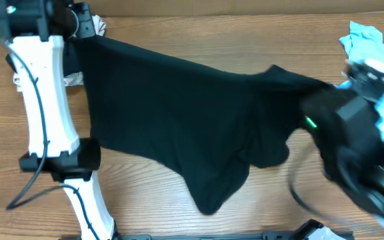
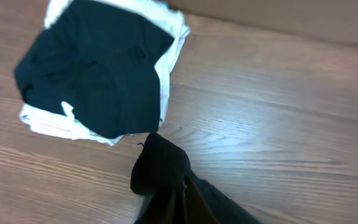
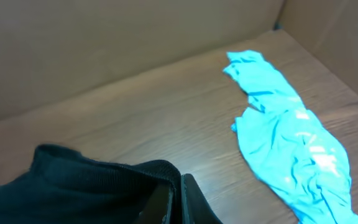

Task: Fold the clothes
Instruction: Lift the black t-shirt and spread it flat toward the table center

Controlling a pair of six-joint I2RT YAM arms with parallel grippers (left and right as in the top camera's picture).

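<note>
Starting at the left: the white left arm point(image 1: 42, 100) runs up the 9 o'clock side of the table point(image 1: 179, 207), with the left gripper point(image 2: 179, 193) up around 10 o'clock. Its fingers are pinched tight on a bunched corner of the black T-shirt point(image 1: 179, 113). In the left wrist view the dark fabric is wadded up right at the tips. Right beside that corner, toward 11 o'clock in the wrist view, there's a folded pile point(image 2: 98, 68), dark cloth on top of white, lying flat on the wood.

Middle: the T-shirt is strung out across the table from 10 o'clock over to about 3 o'clock. The top edge looks fairly taut and the rest droops to a point toward 6 o'clock. Can't tell how much of it is actually off the wood.

Right side: the right gripper point(image 3: 174, 199) is clamped down on the other end of the shirt, with a ribbed-looking edge folded over just ahead of the fingers. That arm is pretty blurry from overhead. The light-blue shirt point(image 3: 284, 137) lies crumpled at 2 o'clock, on the wood near the cardboard wall point(image 3: 104, 50). In the wrist view it's clear of the black one, and from overhead the arm covers part of it.
</note>
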